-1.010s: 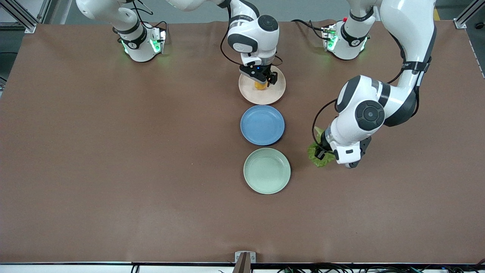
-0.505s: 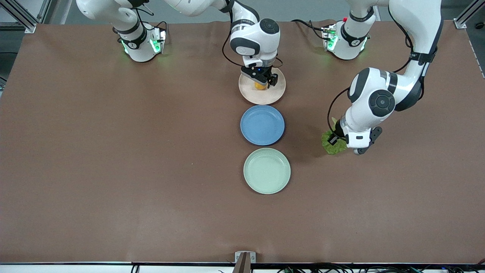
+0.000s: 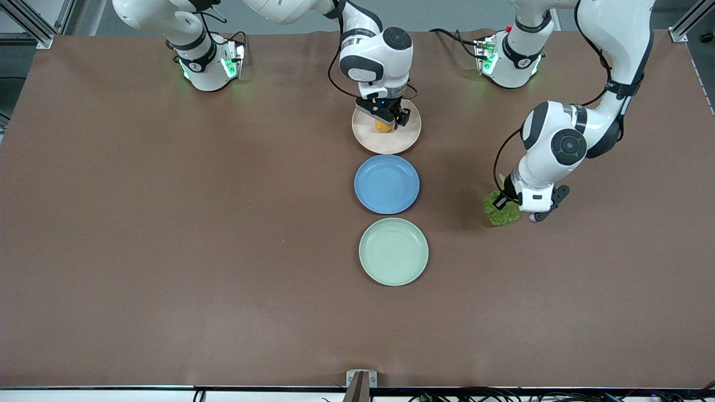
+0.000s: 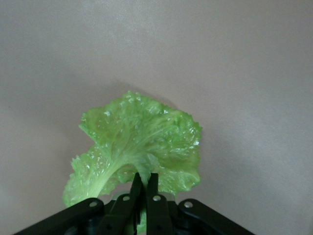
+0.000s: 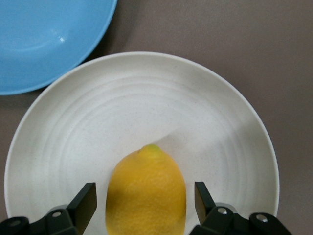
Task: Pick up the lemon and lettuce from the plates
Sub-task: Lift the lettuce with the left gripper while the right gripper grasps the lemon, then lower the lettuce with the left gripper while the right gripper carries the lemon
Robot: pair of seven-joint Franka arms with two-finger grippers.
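Front view: lettuce (image 3: 499, 208) over bare table (image 3: 167, 223), off mint plate (image 3: 393, 252)

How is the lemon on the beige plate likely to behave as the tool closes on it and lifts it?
The lemon is oval and smooth, so it could roll or squirt out if pinched off-centre. The right tool straddles it with fingers apart on either side, which looks fairly centred. It seems firm, unlikely to deform. The beige plate has only a shallow rim, so it may not stop a roll.
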